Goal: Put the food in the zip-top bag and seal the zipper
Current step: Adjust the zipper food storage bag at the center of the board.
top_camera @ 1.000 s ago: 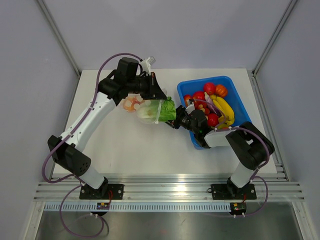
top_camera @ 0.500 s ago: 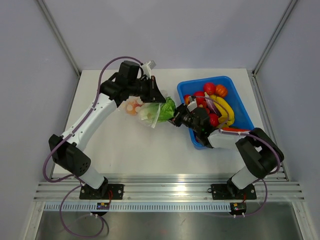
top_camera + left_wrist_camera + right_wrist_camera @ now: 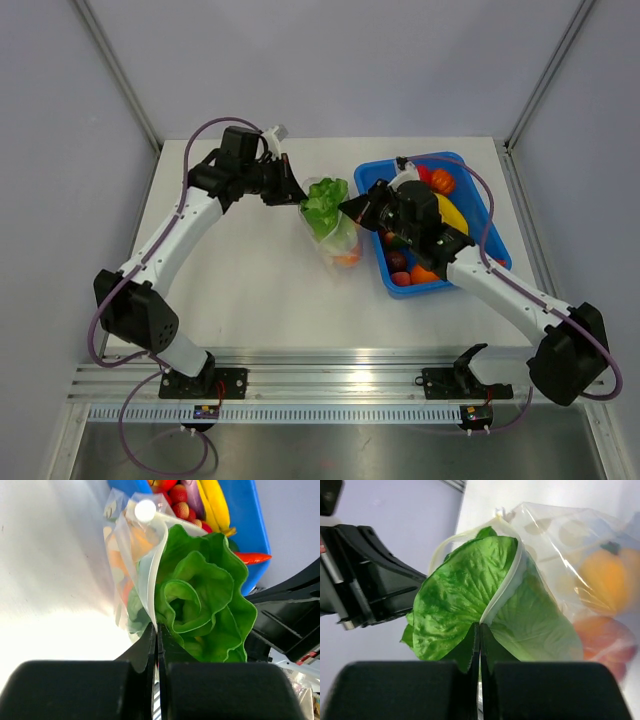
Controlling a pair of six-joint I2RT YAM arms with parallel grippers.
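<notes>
The zip-top bag (image 3: 340,243) hangs mouth-up between both grippers, above the table. The green lettuce (image 3: 325,197) stands in its mouth and sticks out above it; orange and red pieces (image 3: 346,258) lie at its bottom. My left gripper (image 3: 297,197) is shut on the left mouth edge, my right gripper (image 3: 350,207) on the right edge. In the left wrist view the gripper (image 3: 157,630) pinches the white zipper strip (image 3: 151,580) beside the lettuce (image 3: 200,595). In the right wrist view the gripper (image 3: 479,626) pinches the strip (image 3: 506,587) against the lettuce (image 3: 455,595); an orange piece (image 3: 610,570) shows through the bag (image 3: 560,530).
The blue tray (image 3: 468,170) stands at the right, under my right arm, holding a banana (image 3: 450,212), red and orange pieces (image 3: 418,176) and more food. It also shows in the left wrist view (image 3: 247,525). The left gripper's body (image 3: 375,580) shows in the right wrist view.
The bag has been lowered a little and turned mouth-up. My right gripper rose from the tray's edge to the bag's mouth. The orange pieces swung round with the bag's bottom.
</notes>
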